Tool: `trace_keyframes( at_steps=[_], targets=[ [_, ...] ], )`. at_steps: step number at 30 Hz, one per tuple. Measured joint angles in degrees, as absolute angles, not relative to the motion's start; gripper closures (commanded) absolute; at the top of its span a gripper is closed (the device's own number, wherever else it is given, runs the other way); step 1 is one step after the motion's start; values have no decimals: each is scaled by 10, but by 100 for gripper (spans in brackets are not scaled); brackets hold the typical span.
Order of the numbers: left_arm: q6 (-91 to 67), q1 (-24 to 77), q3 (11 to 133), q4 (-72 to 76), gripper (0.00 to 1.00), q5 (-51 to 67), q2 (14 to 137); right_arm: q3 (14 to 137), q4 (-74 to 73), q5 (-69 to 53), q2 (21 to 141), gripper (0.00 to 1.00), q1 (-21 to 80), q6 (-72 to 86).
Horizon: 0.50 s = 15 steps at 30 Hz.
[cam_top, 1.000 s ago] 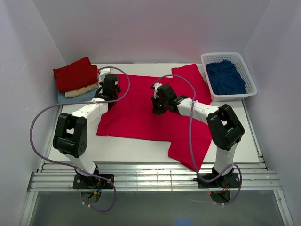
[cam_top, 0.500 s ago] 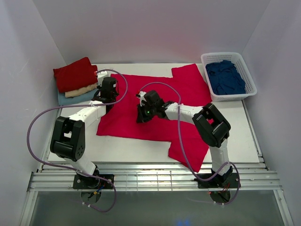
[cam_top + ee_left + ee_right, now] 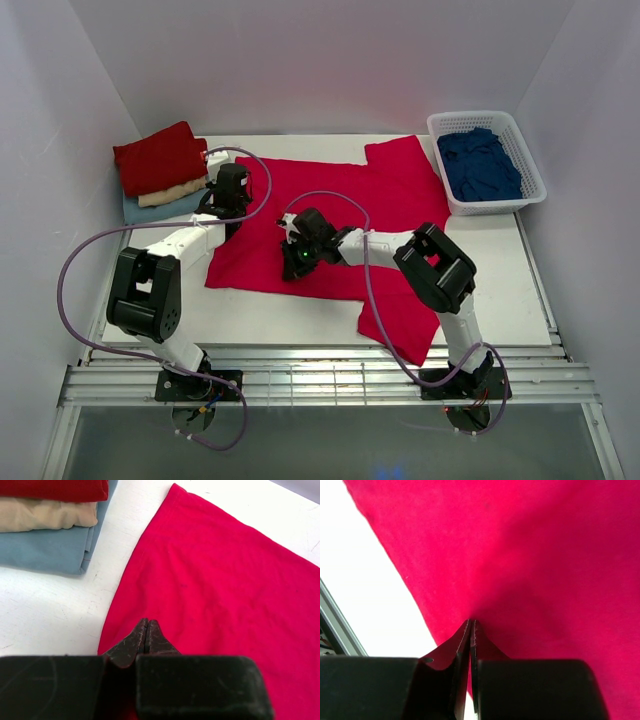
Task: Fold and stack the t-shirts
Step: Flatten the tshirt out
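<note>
Broadly, the crimson t-shirt [image 3: 340, 195] lies spread on the desk [image 3: 280, 315], long axis left to right, sleeves rightward. The left tool [image 3: 146, 630] hovers closed above its left edge toward the far corner, and the right tool [image 3: 471, 625] pinches a pucker just inside its near edge. Only the wrist views show the jaws shut; the top view gives the layout.

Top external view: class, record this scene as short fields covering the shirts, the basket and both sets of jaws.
Spread shirt: bright crimson cloth t-shirt, lying open mid-table
Folded stack: dark red over cream over pale blue, far left
Basket: white plastic lattice basket, far right, holding navy cloth
Left jaws: shut, above crimson shirt's left edge
Right jaws: shut, tips on crimson shirt
</note>
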State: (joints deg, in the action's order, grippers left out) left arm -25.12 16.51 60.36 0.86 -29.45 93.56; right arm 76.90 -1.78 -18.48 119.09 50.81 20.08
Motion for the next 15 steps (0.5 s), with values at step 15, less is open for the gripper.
trace_keyframes(
  at_steps=[15],
  targets=[
    [-250,165,604,4,98,-307,936,701,22,-150,1155,92,582,232]
  ],
)
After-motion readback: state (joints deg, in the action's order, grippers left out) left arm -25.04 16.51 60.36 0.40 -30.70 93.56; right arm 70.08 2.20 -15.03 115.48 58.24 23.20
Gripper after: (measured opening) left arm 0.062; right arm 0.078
